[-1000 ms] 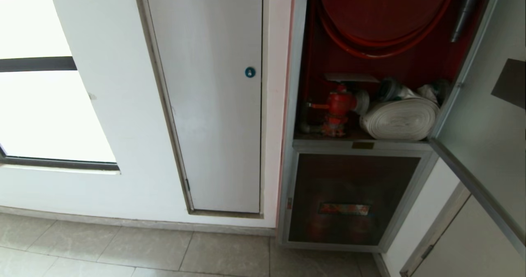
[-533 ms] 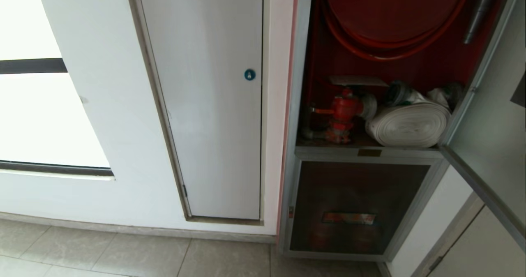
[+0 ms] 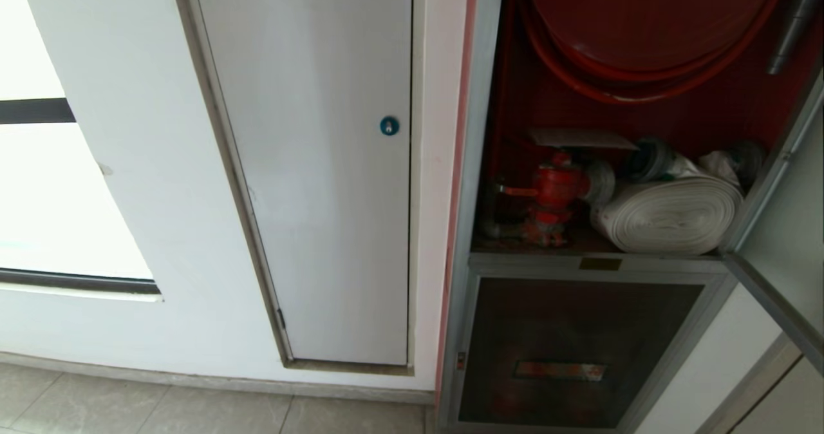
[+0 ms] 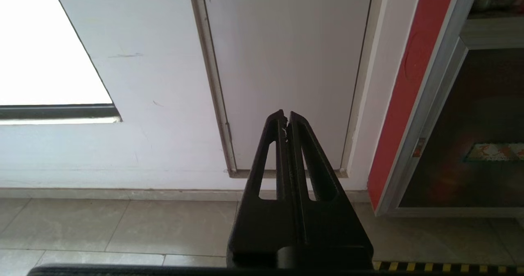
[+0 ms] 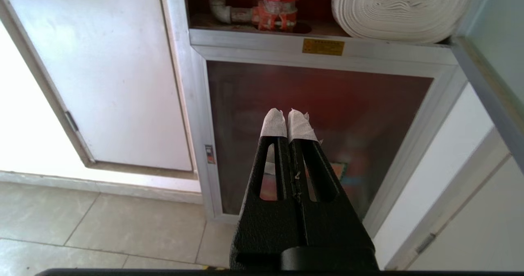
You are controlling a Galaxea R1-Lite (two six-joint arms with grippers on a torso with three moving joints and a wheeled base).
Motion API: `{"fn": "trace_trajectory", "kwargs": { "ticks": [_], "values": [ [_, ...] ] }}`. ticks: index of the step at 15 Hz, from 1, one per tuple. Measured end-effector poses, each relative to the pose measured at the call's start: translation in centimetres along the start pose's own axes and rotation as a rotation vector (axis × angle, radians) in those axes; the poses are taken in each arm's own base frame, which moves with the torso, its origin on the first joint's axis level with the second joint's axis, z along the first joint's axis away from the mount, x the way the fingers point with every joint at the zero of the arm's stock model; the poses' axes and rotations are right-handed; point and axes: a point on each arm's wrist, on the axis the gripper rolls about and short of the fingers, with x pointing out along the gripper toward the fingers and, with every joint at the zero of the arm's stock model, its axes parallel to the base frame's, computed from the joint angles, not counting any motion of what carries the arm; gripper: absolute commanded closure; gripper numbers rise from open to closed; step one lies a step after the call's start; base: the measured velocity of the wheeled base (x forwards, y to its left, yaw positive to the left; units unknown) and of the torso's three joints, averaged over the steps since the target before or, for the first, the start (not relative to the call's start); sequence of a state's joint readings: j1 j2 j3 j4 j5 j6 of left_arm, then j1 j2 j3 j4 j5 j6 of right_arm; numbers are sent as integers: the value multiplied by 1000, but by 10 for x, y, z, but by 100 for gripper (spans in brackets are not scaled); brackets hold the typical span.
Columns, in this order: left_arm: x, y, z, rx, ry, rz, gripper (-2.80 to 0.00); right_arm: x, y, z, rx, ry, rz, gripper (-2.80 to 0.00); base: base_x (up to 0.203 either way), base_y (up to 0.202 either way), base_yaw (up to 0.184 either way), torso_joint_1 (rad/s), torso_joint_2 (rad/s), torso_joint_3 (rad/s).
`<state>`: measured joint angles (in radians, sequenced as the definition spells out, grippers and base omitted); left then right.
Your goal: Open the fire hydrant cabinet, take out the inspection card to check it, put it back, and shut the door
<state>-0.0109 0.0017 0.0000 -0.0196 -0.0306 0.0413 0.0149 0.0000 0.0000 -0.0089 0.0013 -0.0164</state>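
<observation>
The fire hydrant cabinet (image 3: 479, 163) stands open at the right of the head view, with a red hose reel (image 3: 650, 15), a red valve (image 3: 557, 189) and a white rolled hose (image 3: 673, 215) inside. A thin pale sheet, the inspection card (image 3: 582, 139), lies flat just above the valve. The door (image 3: 795, 228) is swung out at the far right. Neither arm shows in the head view. My right gripper (image 5: 287, 114), its tips wrapped in white tape, is shut and empty in front of the lower dark panel (image 5: 319, 116). My left gripper (image 4: 286, 116) is shut and empty, facing the white wall panel (image 4: 286, 63).
A plain white panel (image 3: 322, 163) with a blue round lock (image 3: 389, 125) fills the wall left of the cabinet. A bright window (image 3: 38, 215) is further left. Below the hose shelf sits a dark panel with a red label (image 3: 560, 371). Grey floor tiles (image 3: 161, 408) run along the wall.
The whole head view has shifted: the cabinet and wall now sit further right and lower and look larger, so the camera has moved. Nothing in the cabinet has moved.
</observation>
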Motion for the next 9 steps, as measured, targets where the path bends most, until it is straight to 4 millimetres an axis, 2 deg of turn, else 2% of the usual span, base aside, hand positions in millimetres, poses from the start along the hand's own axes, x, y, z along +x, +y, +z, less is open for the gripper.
{"fn": "trace_trajectory", "kwargs": {
  "ticks": [9],
  "values": [
    [0,0,0,0,0,0,0,0,0,0,-1,0,1,0,195,0,-1,2,1,0]
  ]
}}
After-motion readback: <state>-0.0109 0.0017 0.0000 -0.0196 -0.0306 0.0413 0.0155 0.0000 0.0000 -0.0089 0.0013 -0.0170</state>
